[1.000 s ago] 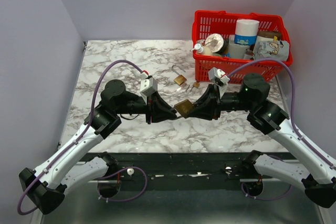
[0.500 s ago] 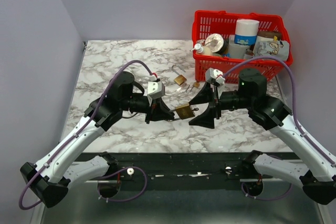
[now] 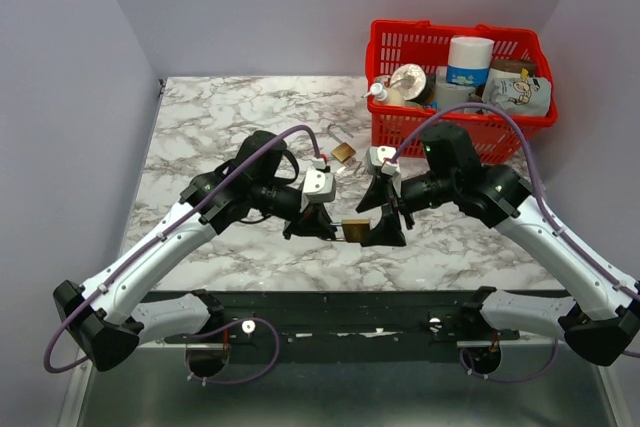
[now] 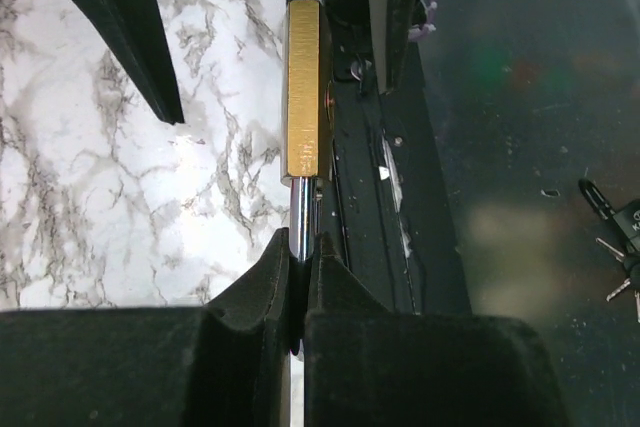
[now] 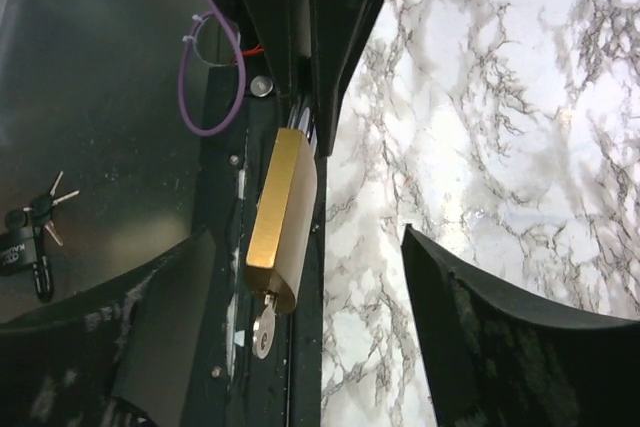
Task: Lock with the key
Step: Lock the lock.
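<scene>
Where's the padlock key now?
Right wrist view: the key sticks out of the brass padlock, between the open fingers of the right gripper; the left gripper holds the shackle.

1. Brass-gold padlock, with a silver shackle and a silver key.
2. White tabletop, veined in a grey marble pattern.
3. Bright red basket with lattice walls.
4. Purple cable looping over dark metal.
5. Matte black left gripper and right gripper.
6. A second, brass-coloured padlock on the marble.

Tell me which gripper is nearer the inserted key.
Right. The right gripper straddles the key, open, not touching; the left gripper clamps the shackle at the padlock's far end.
</scene>
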